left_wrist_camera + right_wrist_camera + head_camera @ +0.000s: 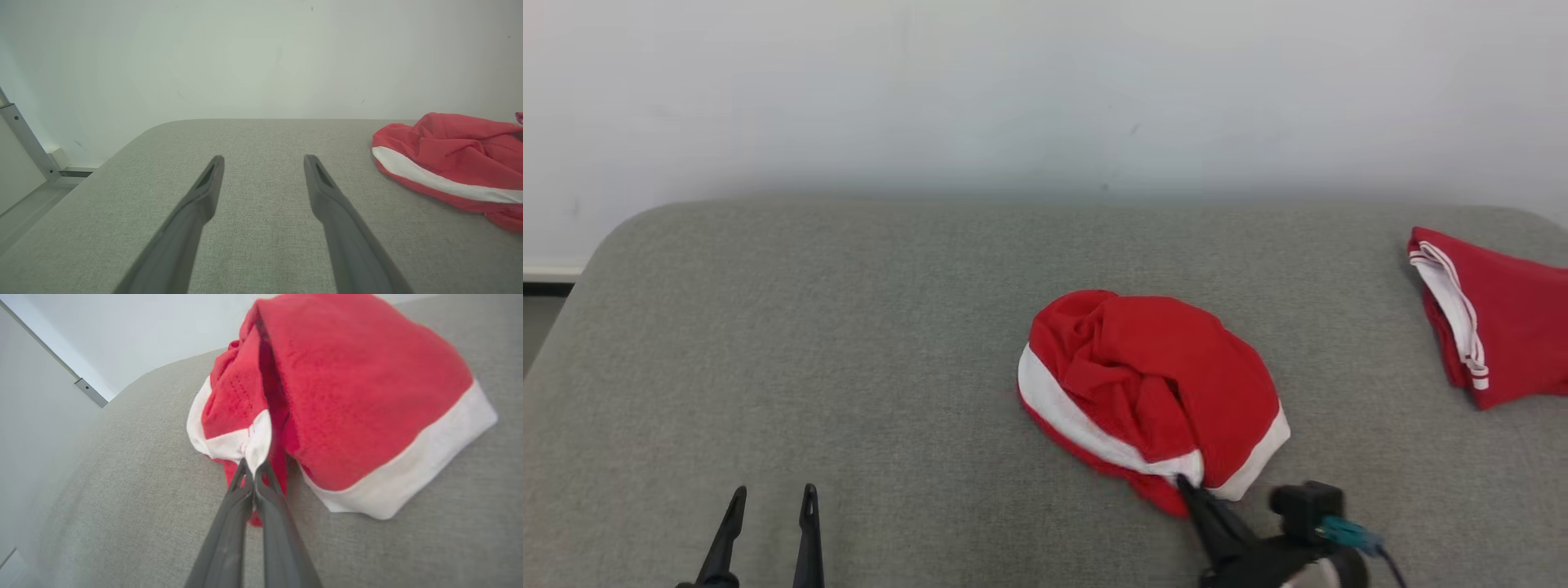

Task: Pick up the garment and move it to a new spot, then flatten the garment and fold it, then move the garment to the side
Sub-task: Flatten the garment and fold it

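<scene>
Left to right, we see: the left pincer (774, 490), fingers spread wide and holding nothing, above the grey tabletop (849, 327). The crumpled red garment (1160, 384) with a white band (257, 445) lies right of centre. The right pincer (1183, 483) is clamped on that band's near edge. A second, folded red garment (1503, 318) lies at the far right.

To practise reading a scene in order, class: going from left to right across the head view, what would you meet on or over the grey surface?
left claw, open → crumpled red garment with a white band → folded red garment at the right edge
</scene>
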Available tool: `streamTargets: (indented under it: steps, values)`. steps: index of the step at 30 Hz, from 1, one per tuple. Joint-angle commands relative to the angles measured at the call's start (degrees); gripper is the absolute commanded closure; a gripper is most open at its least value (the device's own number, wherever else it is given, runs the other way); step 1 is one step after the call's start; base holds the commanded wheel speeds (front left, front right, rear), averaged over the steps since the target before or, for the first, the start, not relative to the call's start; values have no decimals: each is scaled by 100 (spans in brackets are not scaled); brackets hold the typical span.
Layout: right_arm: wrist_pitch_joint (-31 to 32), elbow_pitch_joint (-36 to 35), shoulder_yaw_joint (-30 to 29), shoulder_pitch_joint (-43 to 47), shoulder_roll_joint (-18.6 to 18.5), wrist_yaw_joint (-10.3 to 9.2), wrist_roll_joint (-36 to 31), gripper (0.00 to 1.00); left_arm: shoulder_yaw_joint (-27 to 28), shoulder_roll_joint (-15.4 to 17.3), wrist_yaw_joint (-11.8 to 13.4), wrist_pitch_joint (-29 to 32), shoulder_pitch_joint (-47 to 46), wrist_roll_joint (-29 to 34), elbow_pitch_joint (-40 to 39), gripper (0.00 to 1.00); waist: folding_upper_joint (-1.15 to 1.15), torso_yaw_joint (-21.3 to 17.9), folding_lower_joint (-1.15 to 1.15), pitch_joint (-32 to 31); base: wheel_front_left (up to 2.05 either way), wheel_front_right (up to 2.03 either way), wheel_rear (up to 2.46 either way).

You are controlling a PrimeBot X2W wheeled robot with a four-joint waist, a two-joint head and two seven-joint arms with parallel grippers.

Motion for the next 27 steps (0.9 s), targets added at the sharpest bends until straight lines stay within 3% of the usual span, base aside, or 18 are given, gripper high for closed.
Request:
streamTargets:
  steps: [1,6,12,17,18,19,27]
  values:
    - [-27,-270,-183,363,-209,-15,-115,100,27,-30,15,-19,85,12,-8,0,0,-193,0,-108,0,0,0]
    - [-30,-1056,-789,1108,-868,-15,-365,100,52,-78,19,-19,166,-2,-73,0,0,-515,0,-136,0,0,0]
    - [76,-1627,-1135,1633,-1375,-15,-261,100,-27,-133,23,-19,139,59,-116,0,0,-712,0,-117,0,0,0]
    - [359,-1930,-1307,1943,-1507,-15,-192,100,-45,-135,-37,-19,44,60,-45,0,0,-774,0,-80,0,0,0]
    - [386,-2004,-1291,1961,-1495,-15,-205,82,-30,-135,-41,-19,49,53,-32,0,0,-792,0,-81,0,0,0]
    - [335,-2104,-1316,1960,-1492,-15,-261,2,-24,-138,-50,-19,54,51,-18,0,0,-802,0,-80,0,0,0]
    - [100,-2902,-1519,2175,-1354,-15,-557,0,39,-129,-45,-19,145,67,-20,0,0,-870,0,-139,0,0,0]
